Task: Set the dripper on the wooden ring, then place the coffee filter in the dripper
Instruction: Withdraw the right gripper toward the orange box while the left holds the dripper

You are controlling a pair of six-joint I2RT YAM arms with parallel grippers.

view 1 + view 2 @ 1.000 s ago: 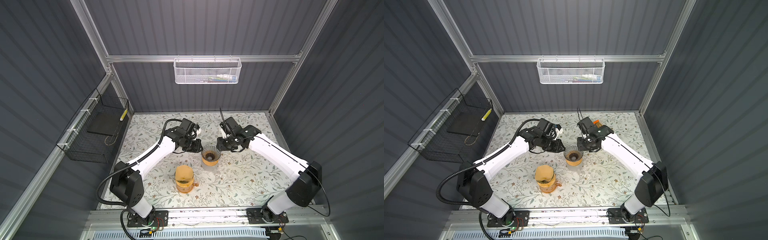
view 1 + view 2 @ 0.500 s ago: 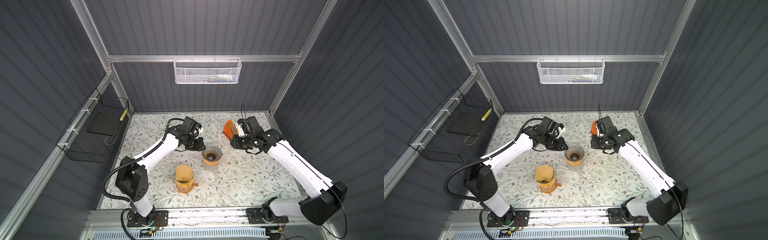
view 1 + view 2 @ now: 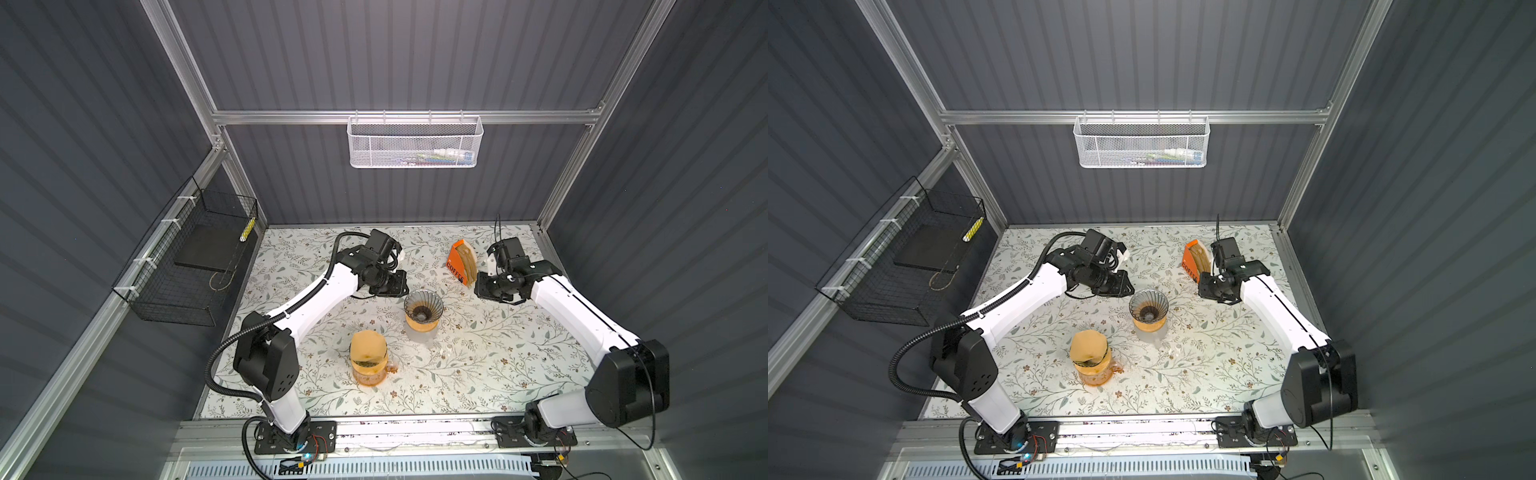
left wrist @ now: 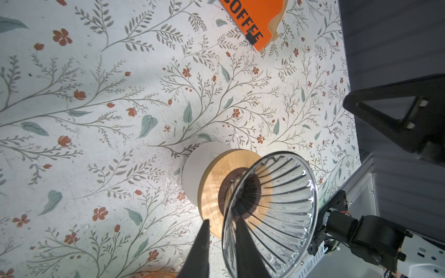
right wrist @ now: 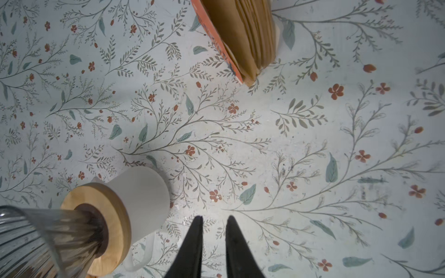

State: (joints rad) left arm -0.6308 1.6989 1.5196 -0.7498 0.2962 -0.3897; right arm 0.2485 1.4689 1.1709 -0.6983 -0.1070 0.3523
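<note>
Going for the filter grab next, I reckon. The left fingers (image 4: 201,250) are empty and slightly apart by the glass rim of the dripper (image 4: 272,207), which stands by itself on top of the white cup (image 5: 144,192) mid-table (image 3: 478,353). The right fingers (image 5: 192,245) are empty, nearly together with just a slim gap, hanging over bare table near the orange holder (image 3: 455,266).

The coffee filters (image 5: 252,31) stand on edge in that holder, a packed brown stack, well apart from the dripper, and the cone has no paper in it.

Tips for this bit: come at the exposed edge of the outermost sheet, open only enough to slip one finger behind a single sheet, and pinch near the top so it peels off without dragging its neighbours. The holder looks light, so a sideways shove could tip it. A steady left grip should stop the cone rocking when the paper arrives.
</note>
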